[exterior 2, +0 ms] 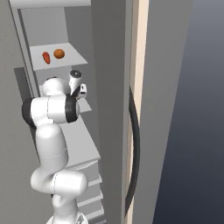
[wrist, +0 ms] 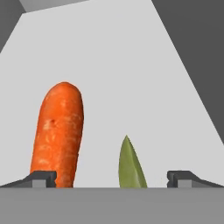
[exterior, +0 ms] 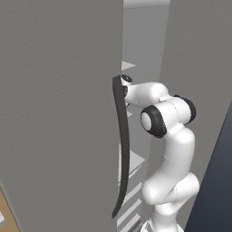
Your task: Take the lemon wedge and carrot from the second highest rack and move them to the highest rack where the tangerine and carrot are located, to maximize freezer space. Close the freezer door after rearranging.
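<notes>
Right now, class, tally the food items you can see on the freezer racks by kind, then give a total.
Carrots: 2 (one on the highest rack, one by the end effector)
Tangerine: 1
Lemon wedge: 1
Total: 4

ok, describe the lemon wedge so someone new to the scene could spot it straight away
Start at the tall grey freezer, whose open side shows pale shelves. In the hand view, the shelf in front of the open gripper holds two things lying side by side. The lemon wedge is the small, pointed, yellow-green sliver, unlike the long, rounded orange carrot beside it.
</notes>
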Motion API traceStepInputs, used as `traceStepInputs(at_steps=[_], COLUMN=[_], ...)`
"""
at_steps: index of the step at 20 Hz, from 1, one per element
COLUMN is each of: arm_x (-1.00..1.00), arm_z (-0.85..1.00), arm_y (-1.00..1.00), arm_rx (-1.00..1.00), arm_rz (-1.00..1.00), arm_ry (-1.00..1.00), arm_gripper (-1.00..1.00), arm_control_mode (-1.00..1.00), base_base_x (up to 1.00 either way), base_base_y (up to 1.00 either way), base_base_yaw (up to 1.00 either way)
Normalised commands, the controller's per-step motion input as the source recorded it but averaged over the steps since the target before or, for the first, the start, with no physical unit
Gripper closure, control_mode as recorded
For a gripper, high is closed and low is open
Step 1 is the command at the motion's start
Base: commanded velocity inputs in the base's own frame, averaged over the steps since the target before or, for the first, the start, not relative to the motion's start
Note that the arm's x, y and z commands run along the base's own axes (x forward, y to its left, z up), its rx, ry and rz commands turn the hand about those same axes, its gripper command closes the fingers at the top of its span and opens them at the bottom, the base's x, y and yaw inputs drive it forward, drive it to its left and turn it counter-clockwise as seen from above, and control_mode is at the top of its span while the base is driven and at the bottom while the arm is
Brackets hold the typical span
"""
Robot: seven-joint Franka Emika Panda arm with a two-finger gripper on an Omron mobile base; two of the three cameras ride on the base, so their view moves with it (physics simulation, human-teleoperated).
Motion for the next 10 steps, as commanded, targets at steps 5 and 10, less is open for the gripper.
traceStepInputs(at_steps=[5,10], arm_x=[-0.23,-0.31], arm_z=[-0.22,-0.09], arm_y=[0.00,0.00], arm_rx=[-0.07,-0.04], arm_rz=[0.01,0.03], arm_ry=[0.00,0.00], arm_gripper=[-1.00,-1.00], arm_control_mode=[-1.00,-1.00], base_base_x=[0.00,0.00], base_base_y=[0.00,0.00], base_base_yaw=[0.00,0.00])
